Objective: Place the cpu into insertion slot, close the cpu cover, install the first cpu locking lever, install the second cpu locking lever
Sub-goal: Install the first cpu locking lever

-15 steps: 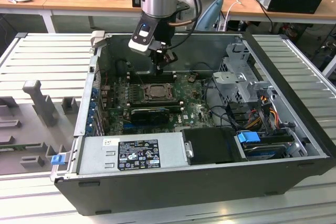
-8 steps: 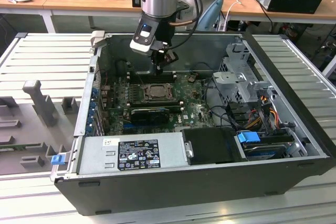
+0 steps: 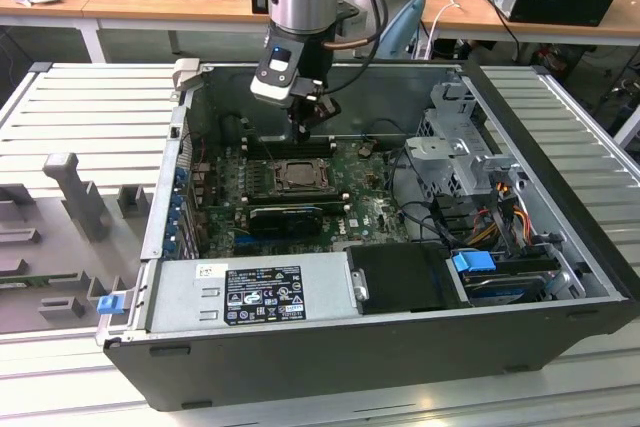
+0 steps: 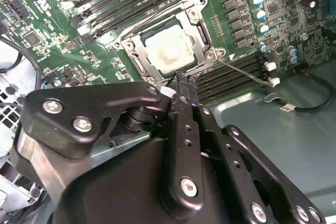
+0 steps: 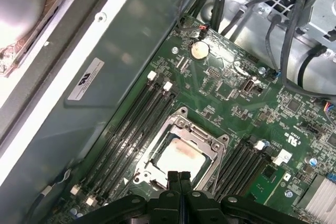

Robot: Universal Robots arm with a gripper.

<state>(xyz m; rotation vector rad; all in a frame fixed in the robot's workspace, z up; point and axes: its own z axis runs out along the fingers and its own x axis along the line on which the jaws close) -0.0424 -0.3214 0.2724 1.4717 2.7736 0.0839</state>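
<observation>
The cpu lies in the insertion slot, its dull silver face smeared with pale residue, also in the first wrist view. The cpu cover lies flat around it as a metal frame. A thin locking lever sticks out from the socket's corner across the memory slots. My gripper is shut with its fingertips pressed together and nothing between them. It hovers at the socket's edge, just above the board in the exterior view.
Long black memory slots flank the socket on both sides. A black card lies in front of it, with the power supply nearer still. The drive cage and cables crowd the exterior view's right. Case walls close in.
</observation>
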